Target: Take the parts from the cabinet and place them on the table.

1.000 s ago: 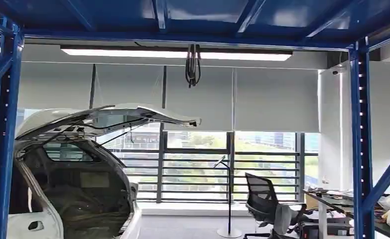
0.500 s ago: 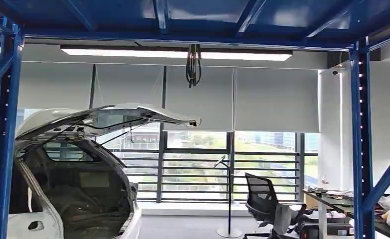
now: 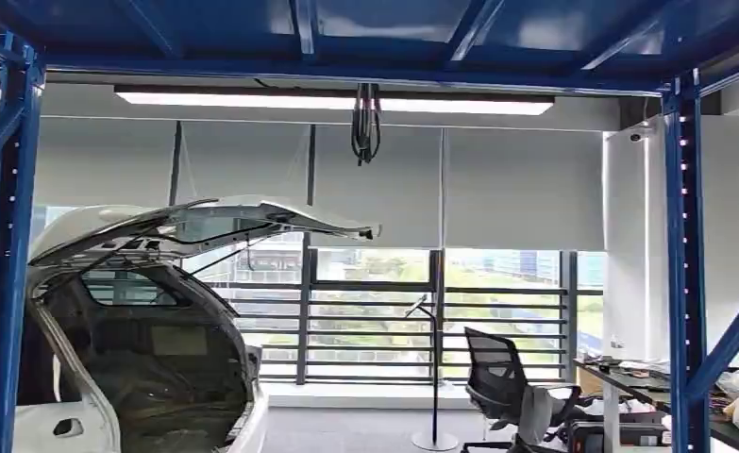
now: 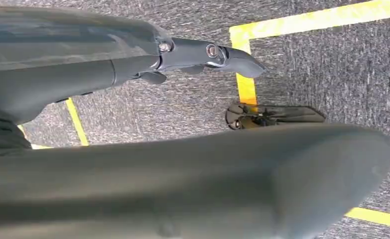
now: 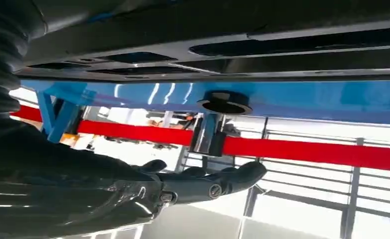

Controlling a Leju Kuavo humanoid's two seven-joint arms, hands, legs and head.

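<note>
I see neither parts nor cabinet, so weight and grip point remain unjudged. My left hand (image 4: 202,55) hangs empty over carpet; my right hand (image 5: 202,181), fingers extended, holds nothing. Lower left: white car's open hatch (image 3: 205,226).

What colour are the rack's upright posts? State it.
Blue, on the upright posts; the head view shows it best.
</note>
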